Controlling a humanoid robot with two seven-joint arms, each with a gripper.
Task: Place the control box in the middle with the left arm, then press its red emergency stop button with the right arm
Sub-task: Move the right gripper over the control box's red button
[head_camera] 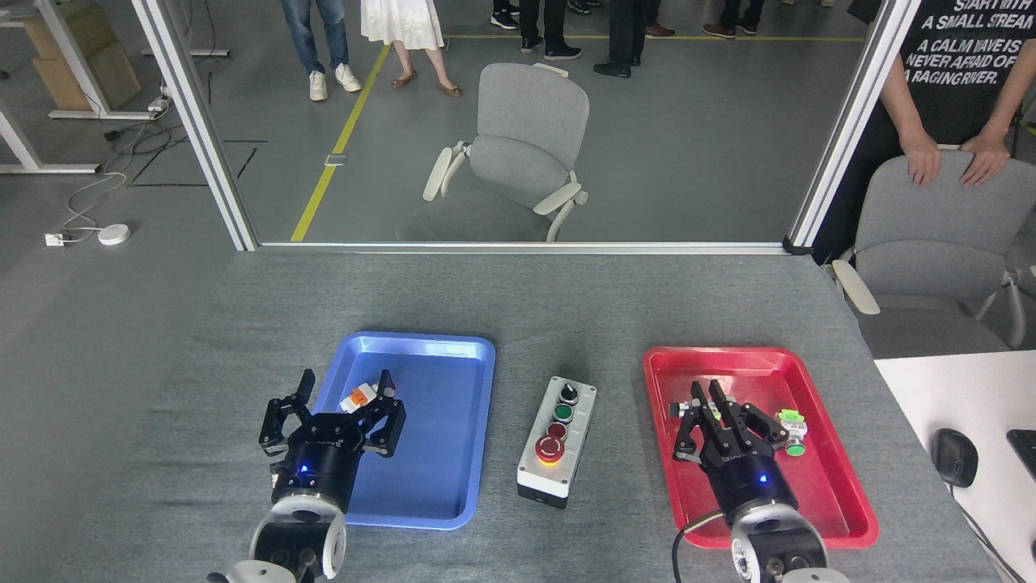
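The long light-grey control box (558, 441) sits on the grey felt worktop (518, 308) between both claws. The left claw (341, 393) is spread, released, to its left. The right claw (706, 402), to its right, looks nearly clenched, grasping nothing.

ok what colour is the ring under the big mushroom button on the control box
Yellow, around the red emergency stop button on the control box, seen in the head view.

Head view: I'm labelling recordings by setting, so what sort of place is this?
Probably a lab or demo hall: a grey felt table with a blue tray and a red tray, office chairs beyond it, and people standing watching on a marked floor.
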